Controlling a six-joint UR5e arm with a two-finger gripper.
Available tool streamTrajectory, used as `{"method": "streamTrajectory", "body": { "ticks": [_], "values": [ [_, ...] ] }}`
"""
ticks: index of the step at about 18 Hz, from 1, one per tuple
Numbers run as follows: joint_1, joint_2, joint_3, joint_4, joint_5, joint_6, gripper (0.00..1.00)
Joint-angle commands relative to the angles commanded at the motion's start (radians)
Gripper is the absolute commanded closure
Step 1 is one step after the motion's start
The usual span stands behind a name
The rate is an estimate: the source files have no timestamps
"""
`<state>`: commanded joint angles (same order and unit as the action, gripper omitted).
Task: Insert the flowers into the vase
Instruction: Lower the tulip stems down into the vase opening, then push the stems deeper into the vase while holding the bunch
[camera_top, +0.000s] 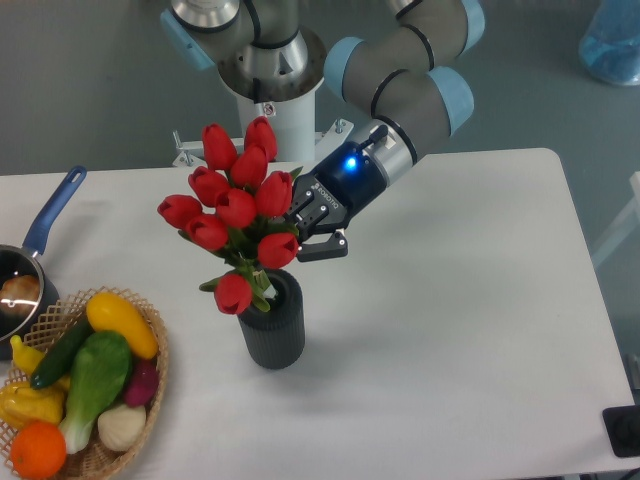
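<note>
Stems of the flowers (236, 207) already down in the mouth of the vase (270, 322), buds fanned out above and leaning toward the left, one low bud hanging just over the rim. Vase upright near the middle of the white counter (450, 330), dark and ribbed, narrow next to the spread of the bunch. Claw (312, 228) pressed in at the right side of the bunch, just above the vase mouth; one dark finger (322, 248) showing below, the other lost behind the buds and leaves. Whether clamped on the stems or parted, impossible to tell from this angle. Judged as the last part of the insertion: stems in, release and retreat left to do. Main risk from here: a top-heavy bunch, wider than its holder and tilted left, levering the light vase over once let go, or springing partly out if seated too shallow. Second risk: a finger catching on leaves or a bud during the pull-away, dragging bunch and vase sideways. Wicker basket (150, 390) of toy vegetables and blue-handled saucepan (45, 225) at the left, in the likely fall path of a toppling vase.
</note>
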<state>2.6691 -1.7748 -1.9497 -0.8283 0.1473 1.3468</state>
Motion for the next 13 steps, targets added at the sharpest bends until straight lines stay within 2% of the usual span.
{"method": "streamTrajectory", "body": {
  "ticks": [13],
  "values": [
    [0.003, -0.032, 0.0, 0.0, 0.003, 0.0, 0.77]
  ]
}}
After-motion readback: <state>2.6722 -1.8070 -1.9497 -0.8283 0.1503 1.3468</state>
